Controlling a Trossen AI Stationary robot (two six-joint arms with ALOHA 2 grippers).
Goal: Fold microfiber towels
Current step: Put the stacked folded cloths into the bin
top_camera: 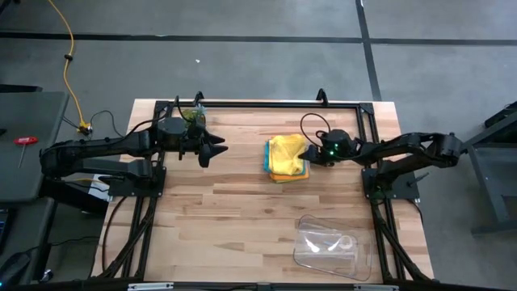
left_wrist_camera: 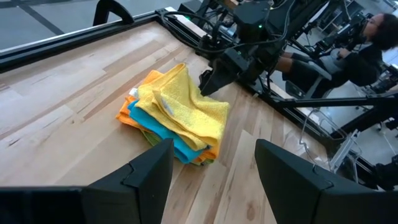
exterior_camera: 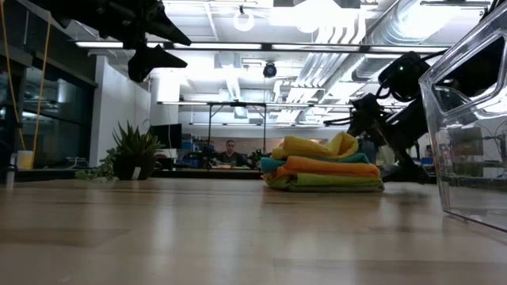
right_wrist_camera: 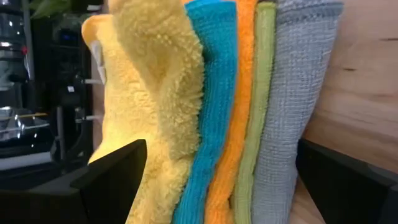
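Low view, near to far: clear tray cut off at frame edge; beyond it, microfiber towels stacked mid-table, folded, yellow top one rumpled, probably unfinished. Right gripper spread wide at the stack's edge, holding nothing. Left gripper spread, raised, well apart. Grey towel hidden from above. Plant behind.

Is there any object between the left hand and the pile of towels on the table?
Nothing visible stands in the way. The left hand hangs open above bare table, and only wood shows between it and the towel pile. The right hand, open, is at the pile's far side.
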